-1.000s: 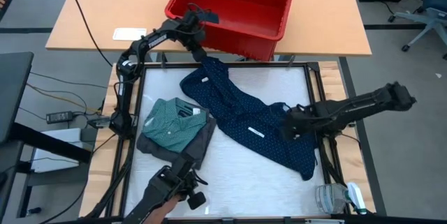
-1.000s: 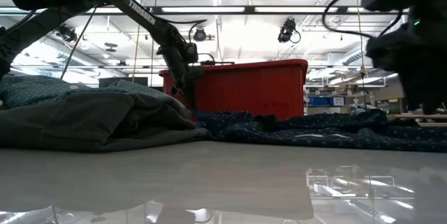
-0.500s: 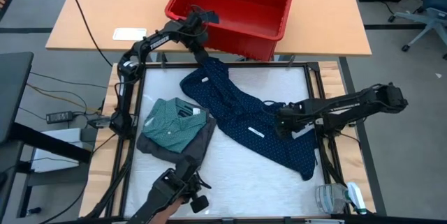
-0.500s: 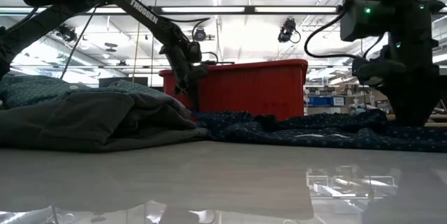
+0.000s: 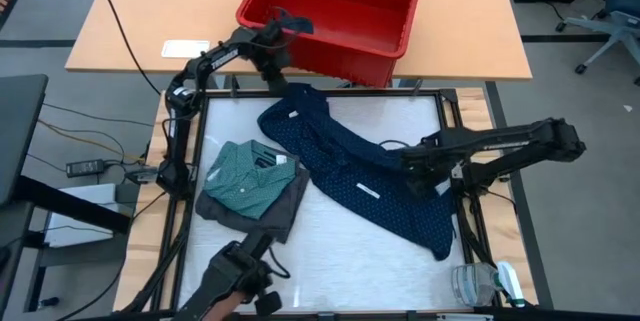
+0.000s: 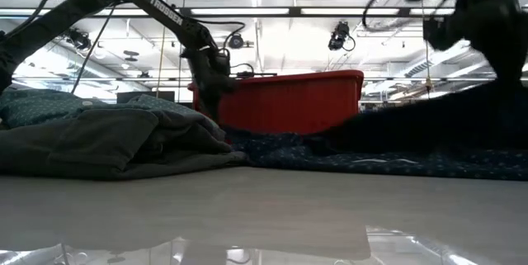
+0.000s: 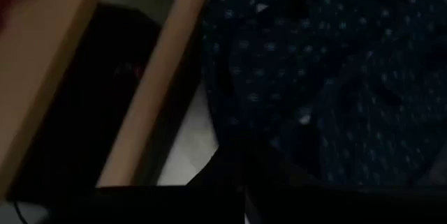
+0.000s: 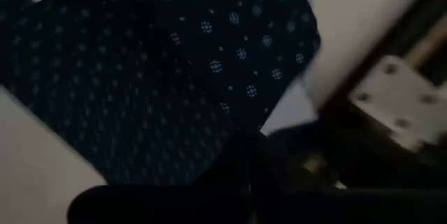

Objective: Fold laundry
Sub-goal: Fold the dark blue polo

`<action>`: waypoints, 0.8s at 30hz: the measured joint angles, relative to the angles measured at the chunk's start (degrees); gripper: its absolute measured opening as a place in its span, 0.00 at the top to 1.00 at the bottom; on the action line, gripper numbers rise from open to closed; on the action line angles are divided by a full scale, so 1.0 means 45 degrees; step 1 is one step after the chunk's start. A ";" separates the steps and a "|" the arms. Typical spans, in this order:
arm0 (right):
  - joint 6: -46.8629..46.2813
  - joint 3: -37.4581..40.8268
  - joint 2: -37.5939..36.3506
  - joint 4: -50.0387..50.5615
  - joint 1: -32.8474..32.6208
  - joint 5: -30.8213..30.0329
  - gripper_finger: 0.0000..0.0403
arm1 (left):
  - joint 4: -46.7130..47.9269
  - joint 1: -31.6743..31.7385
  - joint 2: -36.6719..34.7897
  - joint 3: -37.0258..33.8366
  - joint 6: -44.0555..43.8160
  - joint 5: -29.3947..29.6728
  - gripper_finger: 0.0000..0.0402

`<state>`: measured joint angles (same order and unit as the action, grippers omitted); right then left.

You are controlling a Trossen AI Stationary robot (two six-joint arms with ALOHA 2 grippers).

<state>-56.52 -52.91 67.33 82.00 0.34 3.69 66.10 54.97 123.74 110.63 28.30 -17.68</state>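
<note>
A navy dotted garment (image 5: 350, 176) lies slantwise across the white table, from its far left to its near right. My left gripper (image 5: 283, 73) is shut at the garment's far end, just in front of the red basket (image 5: 335, 11). My right gripper (image 5: 420, 168) comes in from the right and is shut on the garment's right part, which the low view shows raised (image 6: 445, 116). A folded teal dotted shirt (image 5: 248, 173) rests on a charcoal piece (image 5: 290, 206) at the near left. My left gripper points steeply down at the navy garment's far edge (image 7: 244, 147). The cloth runs up to the shut fingertips, which hide the exact hold. That end stays low by the table. My right gripper pinches a bunch of the navy cloth near its right edge (image 8: 230, 140) from above, fingers pointing down. The held part is lifted off the table; the rest trails down and lies flat.
The red basket stands on the wooden table beyond the far edge. A clear plastic object (image 5: 480, 283) lies at the near right corner. A hand with a dark device (image 5: 240, 281) shows at the near edge. The black frame rail (image 5: 455, 131) runs along the right side.
My right gripper has come down on the navy garment's right part, shut on it and risen, drawing that part up off the table; the rest stays flat. My left gripper has tipped and shifted slightly toward the left.
</note>
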 joint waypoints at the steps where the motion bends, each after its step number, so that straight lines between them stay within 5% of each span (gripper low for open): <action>1: 0.0150 -0.0464 0.0000 0.0493 -0.0041 -0.0152 0.99 | 0.0279 0.0089 -0.0073 -0.0001 0.0022 -0.0006 1.00; 11: -0.0924 -0.2259 0.0132 0.1760 -0.0825 0.0463 1.00 | 0.0107 0.0113 -0.1510 -0.0044 -0.0290 -0.1509 1.00; 19: -0.4476 -0.2297 0.0921 0.1553 -0.3858 0.2714 1.00 | 0.0756 -0.0793 -0.1621 -0.0781 -0.0089 -0.1583 1.00; 24: -0.7345 -0.2297 0.1093 -0.0120 -0.6025 0.2990 1.00 | 0.0996 -0.1418 -0.1680 -0.2074 0.0568 -0.1591 1.00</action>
<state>-89.57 -63.24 72.25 81.46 -26.77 17.14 70.58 48.59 116.18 101.30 30.86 -24.83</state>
